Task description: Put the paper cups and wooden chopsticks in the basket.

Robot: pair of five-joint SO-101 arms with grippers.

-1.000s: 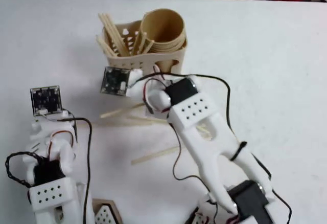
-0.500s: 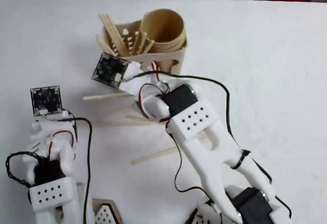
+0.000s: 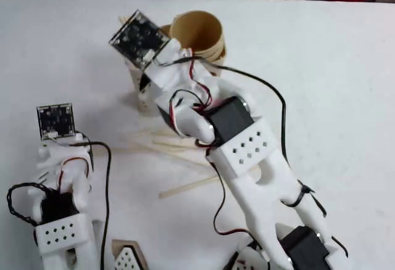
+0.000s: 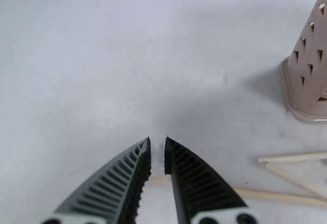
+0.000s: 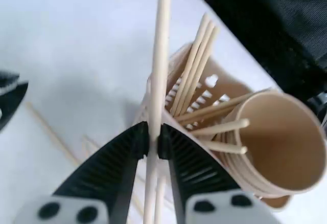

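Over at the far side of the table (image 3: 321,66), the right arm has swung up off the surface and now hangs above the basket (image 3: 139,92). A second ago its wrist was low, just on the near side of the basket among the loose sticks. Half a second ago it was sliding left. Now it is lifted and pushed out toward the far edge.

The right gripper (image 5: 155,134) is clamped tight on one chopstick (image 5: 162,55), pinched partway along its length, and the stick stands close to upright over the basket's left part. Its lower end is hidden behind the jaws, so I can't say whether it is past the rim yet. Inside the basket there is already a bundle of sticks leaning on the wall, and the stacked paper cups (image 3: 197,32) fill its right part.

So the pick is done and this looks like the drop-off. It should take only a small lowering and a release.

The job isn't finished, though: several loose chopsticks (image 3: 185,187) lie on the table near the basket, some partly under the right arm.

On the near left, the left gripper (image 4: 157,150) hasn't budged. Its jaws are all but closed with a thin slit between them, nothing is held, and it hovers over a loose chopstick on the table.
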